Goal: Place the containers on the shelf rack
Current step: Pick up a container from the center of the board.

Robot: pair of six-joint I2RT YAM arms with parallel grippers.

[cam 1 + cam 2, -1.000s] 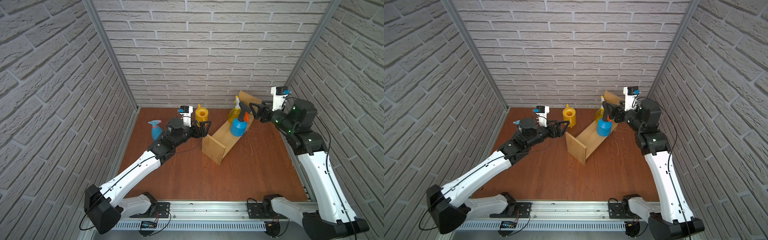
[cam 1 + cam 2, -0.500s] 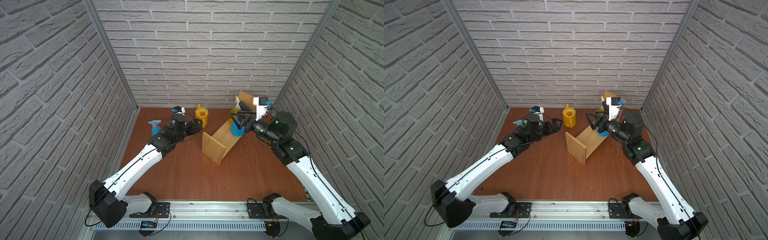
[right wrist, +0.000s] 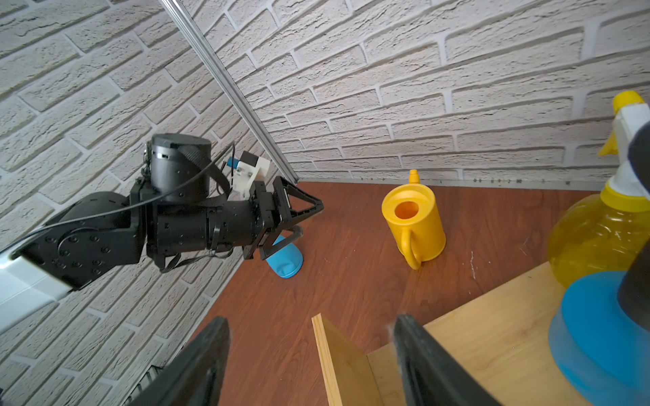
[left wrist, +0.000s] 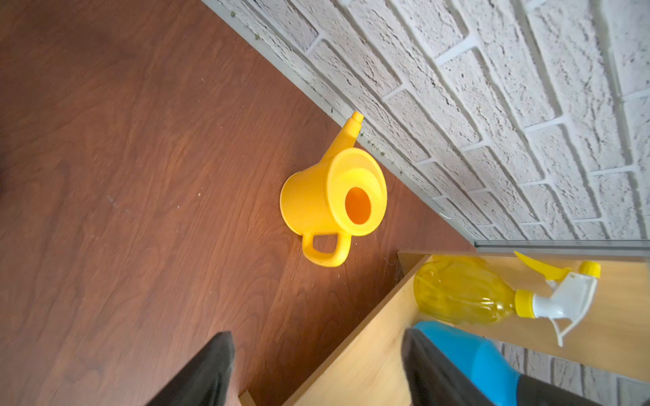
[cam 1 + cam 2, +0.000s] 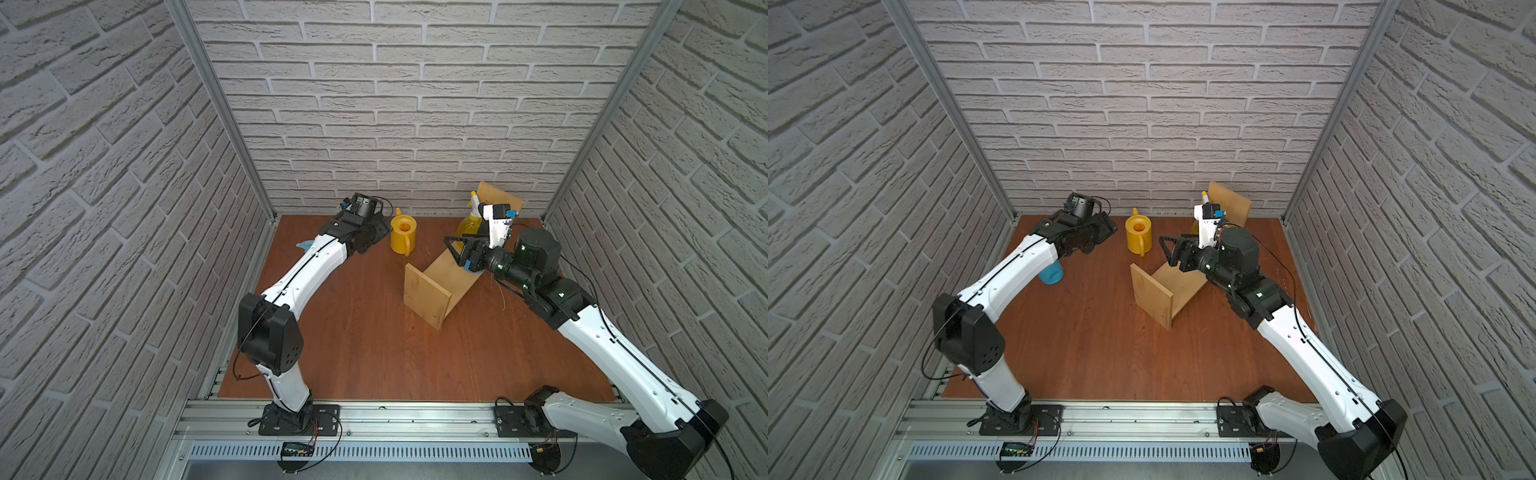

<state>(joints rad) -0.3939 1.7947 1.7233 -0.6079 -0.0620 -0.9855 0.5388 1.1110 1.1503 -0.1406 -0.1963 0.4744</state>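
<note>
The left pincer, jaws well apart and empty, points at the upright yellow watering can on the table, near but not touching. The right pincer, likewise spread and holding nothing, hangs over the shelf rack, where the yellow spray bottle and blue pressure sprayer stand together; the light-blue spray bottle is beneath the left arm

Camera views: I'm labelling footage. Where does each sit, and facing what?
Top views: high in front, looking down on table, shelf rack, both whole arms.
Left wrist: on left arm, looking past open left tool at watering can.
Right wrist: on right arm, looking past open right tool at left tool.
Shared: both wrist views show the watering can and shelf rack.
</note>
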